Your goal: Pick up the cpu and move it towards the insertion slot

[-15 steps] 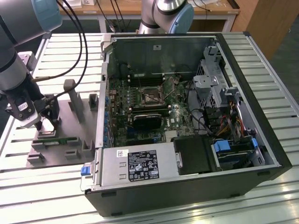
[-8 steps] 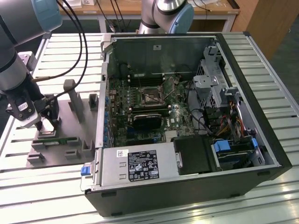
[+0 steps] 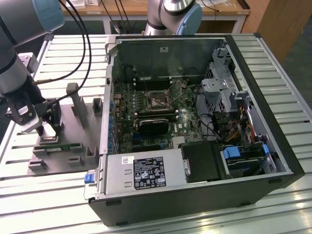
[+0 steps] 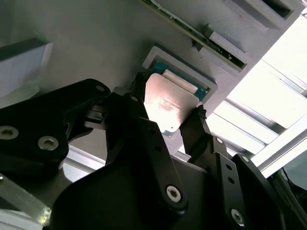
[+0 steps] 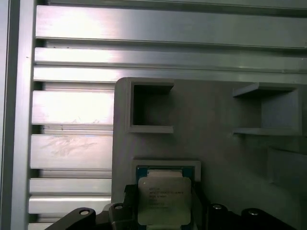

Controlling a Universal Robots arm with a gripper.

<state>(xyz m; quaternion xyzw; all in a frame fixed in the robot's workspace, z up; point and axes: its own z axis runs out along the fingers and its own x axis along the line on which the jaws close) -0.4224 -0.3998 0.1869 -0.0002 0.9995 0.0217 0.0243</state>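
Note:
The cpu (image 4: pixel 167 103), a flat square chip with a silvery top, sits between my gripper's (image 4: pixel 168 104) black fingers (image 4: pixel 197 125), which are shut on its two opposite edges. It hangs slightly tilted just above a square grey nest (image 4: pixel 204 86). In the first wrist view the cpu (image 5: pixel 163 199) covers the nearer part of that nest (image 5: pixel 165 166). In the exterior view my gripper (image 3: pixel 48 129) stands over the grey fixture plate (image 3: pixel 58 158) at the exterior view's left. The insertion slot (image 3: pixel 157 100), a dark square socket with a thin metal frame, lies on the motherboard inside the open computer case.
The fixture plate carries upright grey blocks (image 3: pixel 78 105) and a green memory stick (image 3: pixel 61 145). The open case wall (image 3: pixel 105 112) stands between plate and motherboard. A black cooler block (image 3: pixel 153 126), cables and drive cages (image 3: pixel 229 102) surround the socket. A second arm (image 3: pixel 173 14) stands behind the case.

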